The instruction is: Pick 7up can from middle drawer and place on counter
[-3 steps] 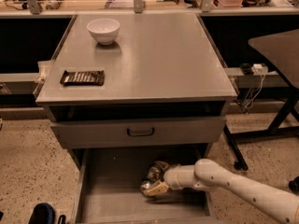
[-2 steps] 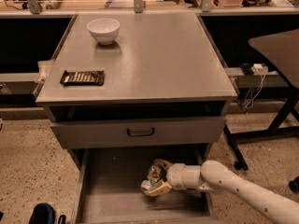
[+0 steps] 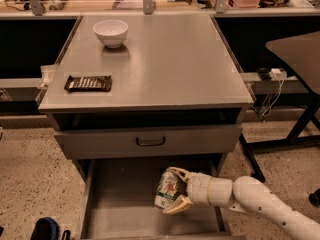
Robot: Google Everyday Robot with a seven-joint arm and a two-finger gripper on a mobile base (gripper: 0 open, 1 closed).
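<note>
**Item: 7up can (image 3: pixel 165 189).** It is in the open middle drawer (image 3: pixel 117 199), right of centre and towards the back, just below the closed drawer front (image 3: pixel 100 143). It stands nearly upright, leaning a little, with its green and white label facing the camera. Whether its base touches the drawer floor cannot be told.

**Item: gripper (image 3: pixel 176 189).** It reaches in from the right on the white arm. One finger curves over the top of the can and the other under its lower edge. The jaws are closed to the can's width and hold it.

**Change.** A second ago the can lay lower and flatter in the same fingers. It now reads as tipped up and slightly raised, and the wrist has drawn a little to the right. The grasp appears made and the lift begun.

**Item: counter (image 3: pixel 170 64).** It does not yet hold the can. On it are a white bowl (image 3: pixel 110 32) at back left and a chocolate bar (image 3: pixel 88 83) at front left, leaving bare grey at centre and right.

**Remaining.** Clear the drawer front overhead, raise the can, and set it on the bare part.
</note>
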